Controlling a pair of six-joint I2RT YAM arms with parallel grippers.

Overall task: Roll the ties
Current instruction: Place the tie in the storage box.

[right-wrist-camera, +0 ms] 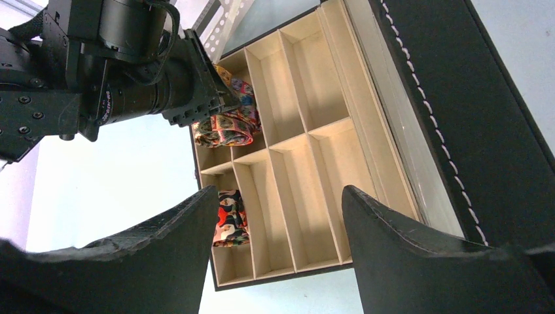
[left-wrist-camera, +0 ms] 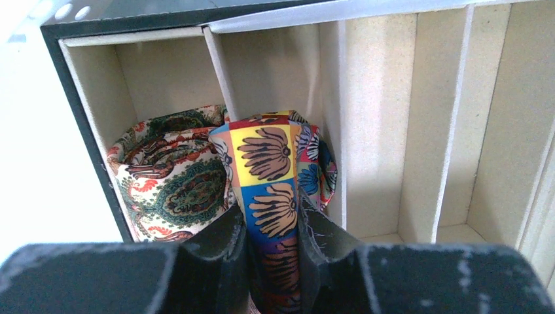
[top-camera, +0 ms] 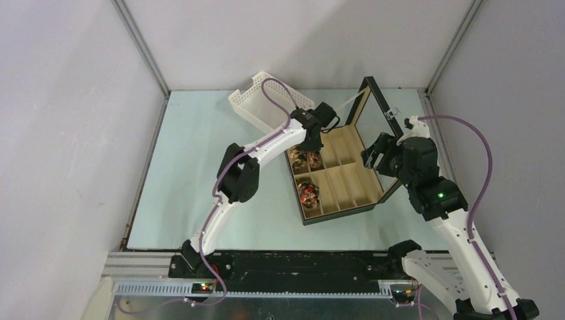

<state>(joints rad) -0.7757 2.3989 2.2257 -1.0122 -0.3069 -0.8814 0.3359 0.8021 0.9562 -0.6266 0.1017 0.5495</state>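
Observation:
The black compartmented box (top-camera: 346, 207) lies open mid-table. My left gripper (top-camera: 311, 148) reaches into its far-left compartments. In the left wrist view this gripper (left-wrist-camera: 271, 226) is shut on a coiled tie with yellow and blue flower squares (left-wrist-camera: 265, 154), which stands in the second compartment. A paisley tie coil (left-wrist-camera: 177, 176) fills the corner compartment beside it. A red and dark tie coil (top-camera: 308, 193) sits in a nearer compartment and also shows in the right wrist view (right-wrist-camera: 230, 219). My right gripper (top-camera: 371, 155) hovers open and empty over the box's right side, as its wrist view (right-wrist-camera: 280, 193) shows.
The box's glass lid (top-camera: 376, 107) stands raised at the far right of the box, close to my right gripper. A white perforated basket (top-camera: 266, 100) lies at the back, behind my left arm. Several beige compartments (right-wrist-camera: 307, 183) hold nothing.

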